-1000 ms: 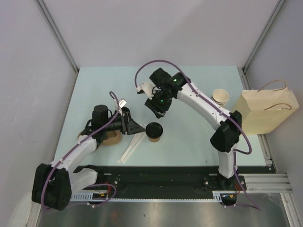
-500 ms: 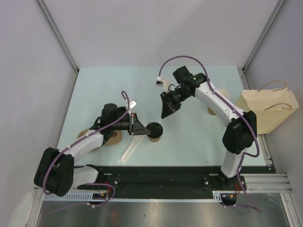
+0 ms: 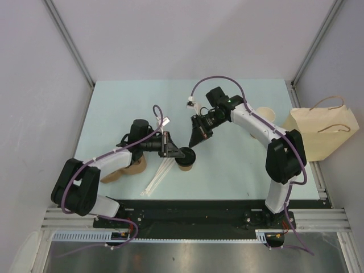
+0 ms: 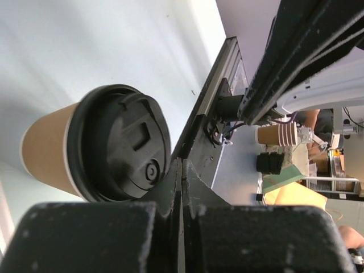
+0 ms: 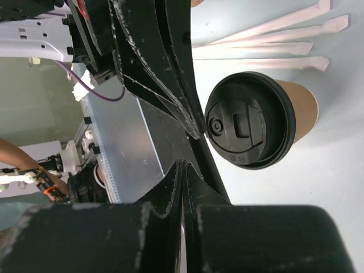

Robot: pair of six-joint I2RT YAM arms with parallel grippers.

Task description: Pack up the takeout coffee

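Takeout coffee [image 3: 185, 158] stands upright, lower centre of the top view. Left gripper [image 3: 177, 152] and right gripper [image 3: 193, 144] both pinched shut, empty, tips just beside it. Risk: a shut tip could nudge it over, or the tips could clash. Wrapped straws [image 3: 158, 174] lie lower left of it; paper bag [image 3: 318, 134] sits far right.
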